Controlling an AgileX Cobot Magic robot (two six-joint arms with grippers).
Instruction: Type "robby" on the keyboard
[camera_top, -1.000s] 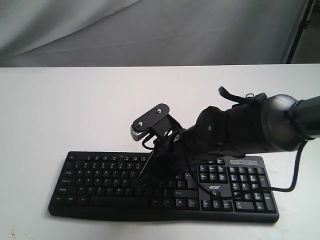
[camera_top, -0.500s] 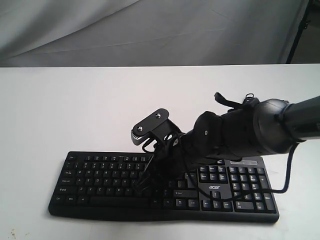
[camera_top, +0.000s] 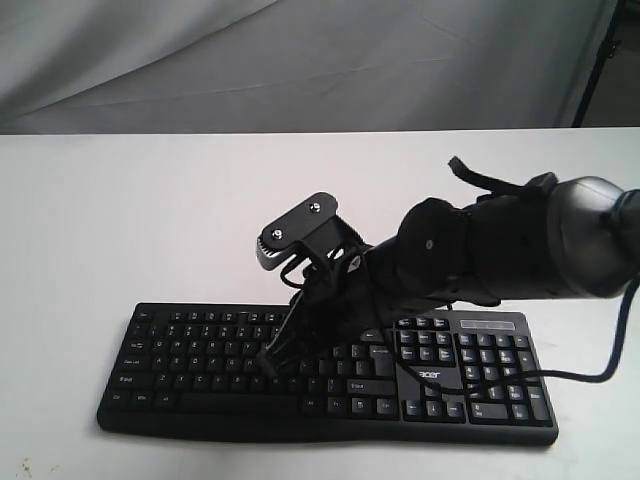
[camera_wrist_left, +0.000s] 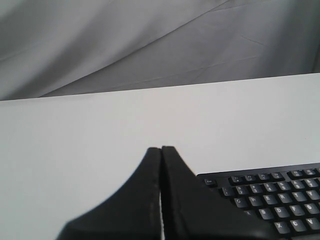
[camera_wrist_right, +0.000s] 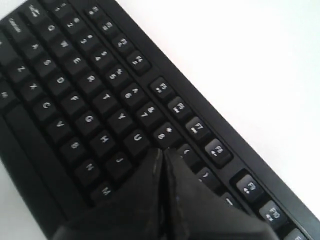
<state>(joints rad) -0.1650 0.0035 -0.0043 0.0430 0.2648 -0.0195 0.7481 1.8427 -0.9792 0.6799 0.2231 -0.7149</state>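
The right arm (camera_top: 500, 250) hides the middle keys of the keyboard (camera_top: 200, 365); which key sits under the right pincer (camera_top: 268, 360) cannot be told. Both wrist views crop the keyboard.

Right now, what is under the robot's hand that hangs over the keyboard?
The keyboard's keys: U, J and 8 show beside the shut right hand. The key directly beneath its tip is covered.

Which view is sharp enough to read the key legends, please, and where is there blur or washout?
Right wrist view: keyboard legends readable, right gripper soft, table washed out white. Exterior view: legends too small. Left wrist view: left gripper blurred, keys hazy.
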